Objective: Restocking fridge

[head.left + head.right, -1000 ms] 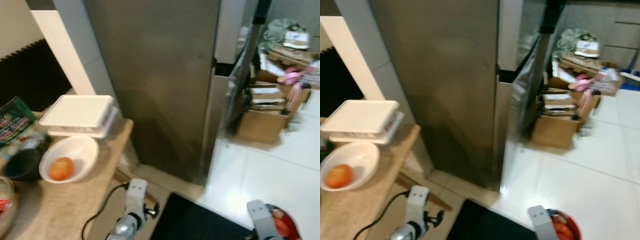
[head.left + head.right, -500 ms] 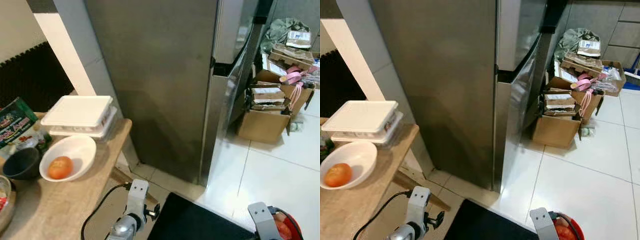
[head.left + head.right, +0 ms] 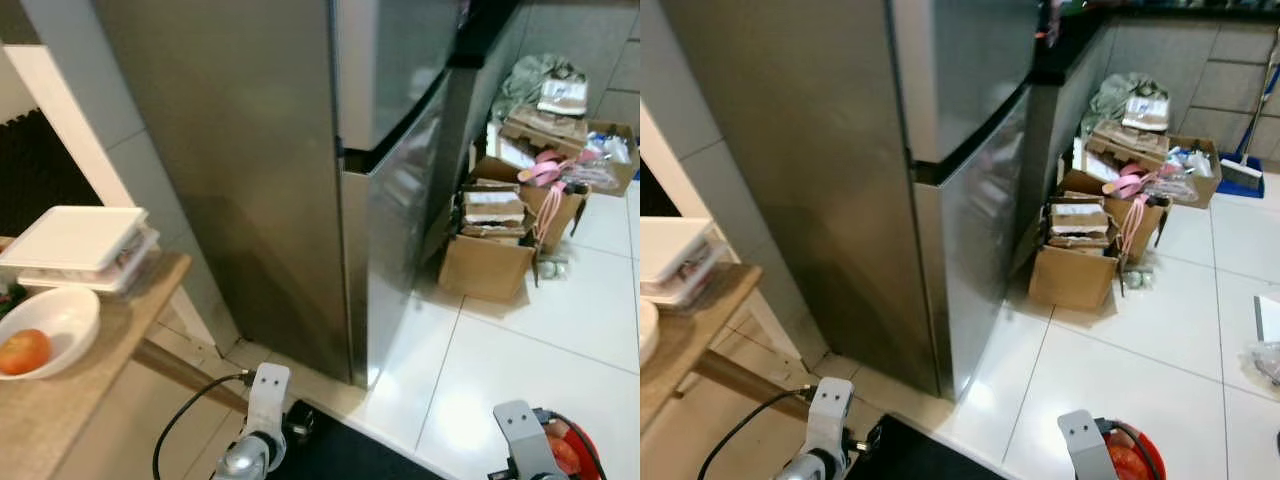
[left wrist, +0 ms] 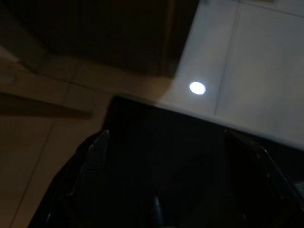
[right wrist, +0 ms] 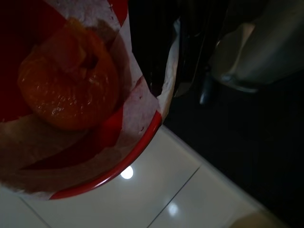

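Note:
A tall stainless-steel fridge [image 3: 250,150] stands ahead with both doors closed; its lower door [image 3: 400,250] faces right. My right gripper [image 5: 95,156] hangs low at the bottom right, shut on a red bowl [image 3: 572,455] lined with paper. An orange-red fruit [image 5: 69,90] lies in that bowl. My left arm [image 3: 262,400] hangs idle at the bottom, over a black mat [image 3: 340,455]. In the dark left wrist view the left gripper [image 4: 166,190] shows its two fingers spread apart with nothing between them.
A wooden table [image 3: 60,400] at the left carries a white bowl [image 3: 60,310] with a tomato [image 3: 22,352] and stacked white lidded containers [image 3: 75,245]. Cardboard boxes [image 3: 500,240] and clutter sit on the white tile floor [image 3: 540,350] right of the fridge.
The camera has swung right: the table has slid toward the left edge and the fridge's front and the boxes show more. Both arms hang as before, the red bowl still held.

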You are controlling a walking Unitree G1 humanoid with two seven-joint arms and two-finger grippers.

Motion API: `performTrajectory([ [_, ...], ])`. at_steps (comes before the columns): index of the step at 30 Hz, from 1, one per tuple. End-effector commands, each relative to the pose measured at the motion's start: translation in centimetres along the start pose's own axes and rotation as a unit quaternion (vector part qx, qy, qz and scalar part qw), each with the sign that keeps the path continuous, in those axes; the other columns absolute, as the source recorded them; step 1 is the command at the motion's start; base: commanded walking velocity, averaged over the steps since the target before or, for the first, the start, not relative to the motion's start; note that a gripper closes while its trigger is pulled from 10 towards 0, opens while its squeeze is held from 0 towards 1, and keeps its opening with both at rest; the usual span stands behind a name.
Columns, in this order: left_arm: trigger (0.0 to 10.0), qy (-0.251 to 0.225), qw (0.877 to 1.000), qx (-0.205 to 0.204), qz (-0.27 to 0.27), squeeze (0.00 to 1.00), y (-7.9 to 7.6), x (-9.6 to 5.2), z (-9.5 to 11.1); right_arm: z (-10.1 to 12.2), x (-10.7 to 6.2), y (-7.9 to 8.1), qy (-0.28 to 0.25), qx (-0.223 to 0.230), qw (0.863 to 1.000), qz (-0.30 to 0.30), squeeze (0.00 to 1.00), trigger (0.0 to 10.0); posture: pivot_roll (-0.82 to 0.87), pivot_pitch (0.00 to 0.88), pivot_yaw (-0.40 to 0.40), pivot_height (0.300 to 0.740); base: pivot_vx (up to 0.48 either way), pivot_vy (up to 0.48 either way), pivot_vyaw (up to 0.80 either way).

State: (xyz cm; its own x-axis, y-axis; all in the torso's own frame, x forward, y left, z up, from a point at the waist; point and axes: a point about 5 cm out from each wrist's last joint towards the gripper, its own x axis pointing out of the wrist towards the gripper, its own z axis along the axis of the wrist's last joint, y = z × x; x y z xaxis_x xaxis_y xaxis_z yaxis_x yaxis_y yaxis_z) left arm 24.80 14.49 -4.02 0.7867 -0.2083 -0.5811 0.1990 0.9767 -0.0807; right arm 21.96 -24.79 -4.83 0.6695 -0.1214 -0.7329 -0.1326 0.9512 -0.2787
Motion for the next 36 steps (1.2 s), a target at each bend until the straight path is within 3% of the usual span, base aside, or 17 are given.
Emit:
performTrajectory([
  [1,10.0,0.004,1.0,-0.004,0.011,0.0,0.6,-0.2,-0.3,0.5,0.1,0.2,-0.01,-0.002,1.0,0.003,0.0,10.0,-0.11,0.09,0.061,0.74,0.0,0.0,0.0],
  [11,10.0,0.003,1.0,-0.015,0.023,0.0,1.0,-0.5,-0.7,2.0,0.3,0.4,-0.03,-0.019,0.999,0.011,0.0,10.0,-0.09,0.09,0.05,0.74,0.0,0.0,0.0],
  [13,10.0,0.003,0.999,-0.018,0.031,0.0,1.2,-0.6,-0.9,3.5,0.5,1.0,-0.059,-0.05,0.997,0.025,0.0,10.0,-0.08,0.088,0.042,0.74,0.0,0.0,0.0],
  [20,10.0,-0.006,0.998,-0.029,0.049,0.0,1.9,-1.0,-1.1,5.0,0.6,2.5,-0.087,-0.096,0.99,0.065,0.0,10.0,-0.03,0.076,-0.001,0.74,0.0,0.0,0.0],
  [30,10.0,0.009,0.998,-0.019,0.06,0.0,2.5,-1.3,-1.5,4.0,0.7,2.9,-0.067,-0.057,0.994,0.057,0.0,10.0,-0.01,0.07,0.001,0.74,0.0,0.0,0.0],
  [36,10.0,0.007,0.999,-0.018,0.045,0.0,2.2,-1.0,-1.0,2.5,0.5,2.8,-0.051,-0.032,0.997,0.044,0.0,10.0,-0.04,0.079,0.043,0.74,0.127,0.0,0.0],
])
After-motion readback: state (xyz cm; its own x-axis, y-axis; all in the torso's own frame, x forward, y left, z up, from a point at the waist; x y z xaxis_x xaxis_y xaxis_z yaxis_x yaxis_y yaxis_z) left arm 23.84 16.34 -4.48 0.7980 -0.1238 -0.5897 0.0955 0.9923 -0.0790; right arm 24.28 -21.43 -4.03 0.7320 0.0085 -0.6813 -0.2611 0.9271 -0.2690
